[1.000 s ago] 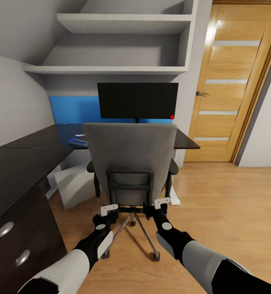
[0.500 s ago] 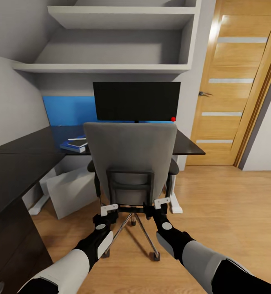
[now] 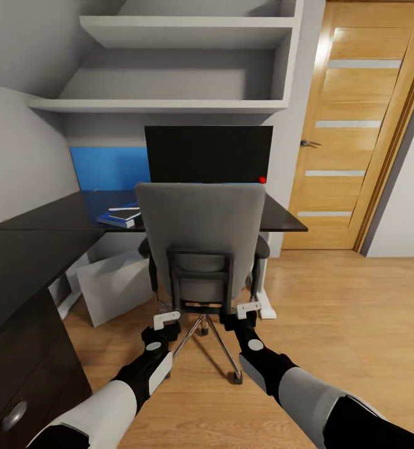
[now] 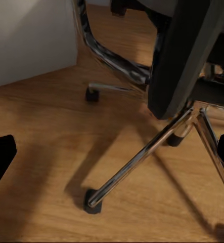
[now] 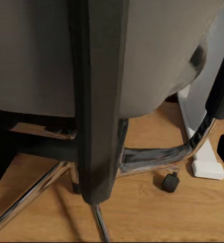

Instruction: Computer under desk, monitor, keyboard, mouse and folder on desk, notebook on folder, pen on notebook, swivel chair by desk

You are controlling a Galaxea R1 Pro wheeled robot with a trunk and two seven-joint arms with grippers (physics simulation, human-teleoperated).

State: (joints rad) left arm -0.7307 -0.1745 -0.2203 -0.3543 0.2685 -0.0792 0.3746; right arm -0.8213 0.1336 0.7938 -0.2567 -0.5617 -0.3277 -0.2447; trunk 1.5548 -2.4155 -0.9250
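The grey padded swivel chair with its dark back frame and chrome star base [image 3: 202,249] now sits further ahead of both hands than it did a second ago. Its backrest has drawn away from the fingertips and in toward the glossy black L-shaped surface [image 3: 32,249], while the wider shift of shelves and drawers looks like camera movement, not objects moving. The left hand [image 3: 167,320] and the right hand [image 3: 248,309] hover just behind the lower edge of the chair's back frame, one at each side of the chrome column. The left wrist view shows both dark fingertips spread wide apart with nothing between them, so that hand is released. The right wrist view shows one fingertip at the picture's edge; I cannot tell whether that hand is spread or closed.

Ahead of the hands, beyond the backrest, the large black flat monitor [image 3: 208,153] stands on the surface. Ahead and to the left, the bright-blue folder [image 3: 113,219] lies on the surface with the thin dark notebook [image 3: 125,214] on top. The plain white-grey computer tower [image 3: 116,287] sits beneath. Judged from this, the chair is nearly tucked in and the last step is close to done
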